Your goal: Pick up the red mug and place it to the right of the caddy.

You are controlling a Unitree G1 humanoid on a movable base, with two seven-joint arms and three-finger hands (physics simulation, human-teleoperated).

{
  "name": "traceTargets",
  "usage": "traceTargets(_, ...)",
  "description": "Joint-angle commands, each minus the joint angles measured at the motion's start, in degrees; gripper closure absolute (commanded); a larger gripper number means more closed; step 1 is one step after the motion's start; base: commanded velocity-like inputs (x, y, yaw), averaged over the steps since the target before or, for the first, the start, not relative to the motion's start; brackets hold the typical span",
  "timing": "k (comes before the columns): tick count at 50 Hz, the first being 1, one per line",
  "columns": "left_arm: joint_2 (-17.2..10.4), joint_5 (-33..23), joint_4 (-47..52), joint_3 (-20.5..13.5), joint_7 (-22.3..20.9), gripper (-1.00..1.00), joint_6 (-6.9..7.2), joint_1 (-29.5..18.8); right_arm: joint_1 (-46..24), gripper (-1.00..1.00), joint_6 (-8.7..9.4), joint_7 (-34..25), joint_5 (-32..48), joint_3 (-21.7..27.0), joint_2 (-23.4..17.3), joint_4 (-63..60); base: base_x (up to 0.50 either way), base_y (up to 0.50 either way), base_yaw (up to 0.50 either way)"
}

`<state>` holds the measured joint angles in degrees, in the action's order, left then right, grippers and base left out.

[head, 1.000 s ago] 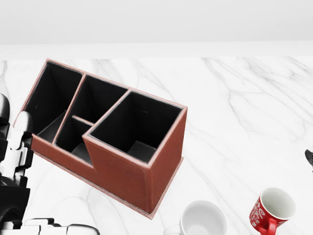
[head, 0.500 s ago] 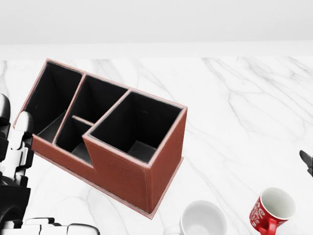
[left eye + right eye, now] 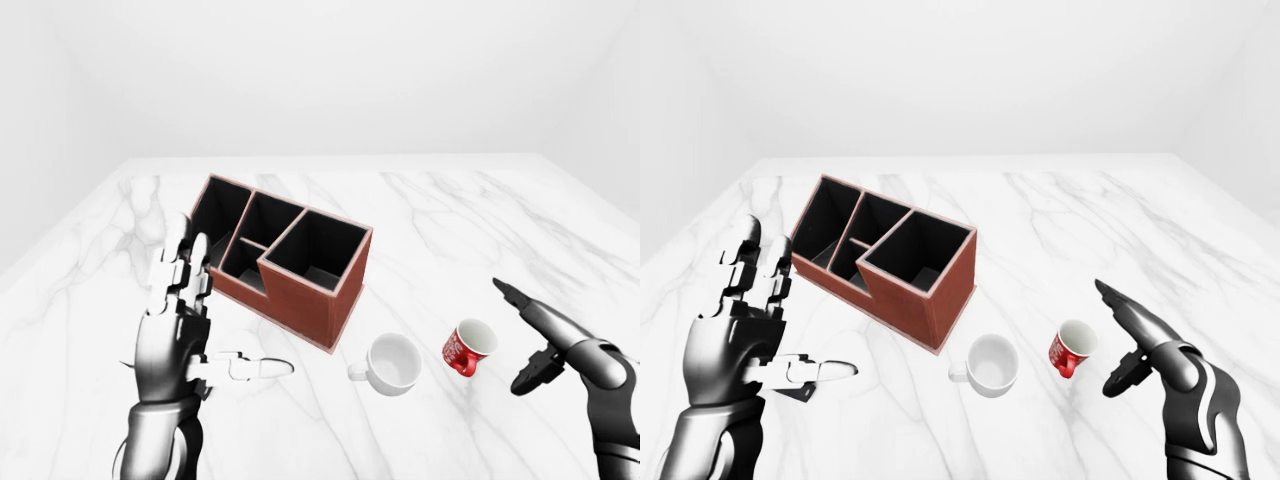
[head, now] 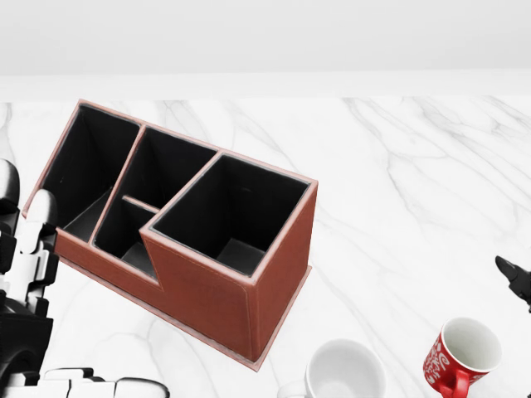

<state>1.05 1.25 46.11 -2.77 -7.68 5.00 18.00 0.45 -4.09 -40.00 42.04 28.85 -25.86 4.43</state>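
Your left hand (image 3: 185, 310) is raised at the left of the left-eye view, fingers spread and thumb out, holding nothing. The caddy (image 3: 285, 258) stands just to its right, close enough that a careless sweep of that hand could knock it and shift the spot you must place beside.

Further right, the white mug (image 3: 390, 363) sits on the marble surface (image 3: 450, 225), between the caddy and the red mug (image 3: 468, 347). It crowds the area right of the caddy, so a low carry could clip it.

The red mug stands upright, mouth up, handle low, just left of your right hand (image 3: 1130, 345). That hand is released, fingers extended, not touching the mug.

The main risk, as I judge it: closing on the rim from the side may roll or push the mug toward the white one instead of gripping it. A pinch on the rim alone could also slip once you lift, so get the fingers round the body.
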Motion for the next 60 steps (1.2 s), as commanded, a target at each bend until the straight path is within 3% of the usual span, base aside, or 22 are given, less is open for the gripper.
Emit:
traceTargets(1,0.0,0.1,-0.4,-0.2,0.0,-1.00,0.00,-0.3,-0.9,-1.00,-0.91,0.0,3.1,-1.9,-1.1,2.9,0.00,0.00,0.00)
traceTargets(3,0.0,0.0,-0.4,0.0,0.0,-1.00,0.00,-0.1,-1.2,-1.00,-0.34,0.0,3.0,-1.8,-1.1,2.2,0.00,0.00,0.00)
traceTargets(16,-0.1,-0.1,-0.8,0.2,0.1,-1.00,0.00,-0.4,-2.4,-1.00,-0.90,0.0,5.3,-3.6,-1.9,5.6,0.00,0.00,0.00)
traceTargets(22,-0.1,0.1,-0.2,0.0,0.1,-1.00,0.00,-0.2,-3.4,-1.00,0.72,0.0,5.9,-4.4,-2.1,4.8,0.00,0.00,0.00)
traceTargets(26,0.0,0.1,0.3,-0.1,0.0,-1.00,0.00,-0.1,-3.9,-1.00,0.43,0.0,6.7,-4.6,-2.5,5.5,0.00,0.00,0.00)
traceTargets(31,0.0,-0.2,-0.6,0.1,0.1,-1.00,0.00,-0.3,-5.3,-1.00,1.69,0.0,6.8,-4.9,-3.2,5.1,0.00,0.00,0.00)
traceTargets(36,0.0,0.0,-0.4,0.0,0.1,-1.00,0.00,-0.3,-7.4,-1.00,1.11,0.0,6.7,-6.1,-4.1,9.2,0.00,0.00,0.00)
traceTargets(54,-0.1,-0.4,-0.4,0.8,0.3,-1.00,0.00,0.0,-9.6,-1.00,2.27,0.0,9.5,-9.6,-4.1,11.5,0.00,0.00,0.00)
traceTargets(60,-0.1,0.1,0.2,0.1,0.1,-1.00,0.00,0.1,-10.3,-1.00,3.43,0.0,10.7,-10.4,-3.5,10.4,0.00,0.00,0.00)
